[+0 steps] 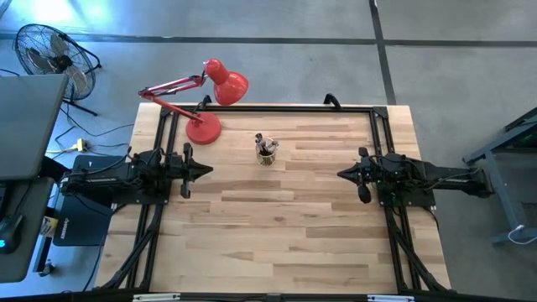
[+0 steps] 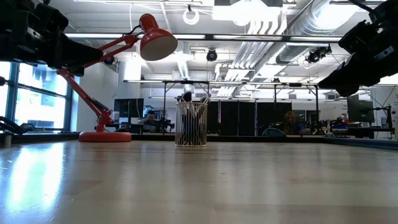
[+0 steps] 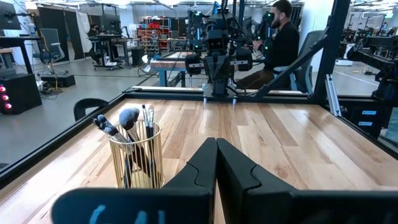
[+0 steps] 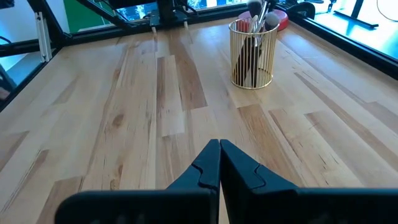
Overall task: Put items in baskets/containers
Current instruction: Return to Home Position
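Now parked: left claw [image 3: 216, 142] pinched shut on nothing at one edge of the pale plank counter [image 1: 277, 235], right claw [image 4: 219, 143] the same opposite. Looks like the homing step, brushes [image 3: 127, 118] upright in the gold wire holder [image 3: 138, 165] near the red lamp [image 1: 204, 127], well apart from both. Calls only for settling. Open workshop beyond, person [image 3: 281, 40] seated.

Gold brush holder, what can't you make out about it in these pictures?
High view: brushes in the gold holder too small to count.
Low view: holder wires and dark background mask the handles.
Left wrist view: left gripper covers the holder's base.
Right wrist view: picture edge cuts off some brush heads.
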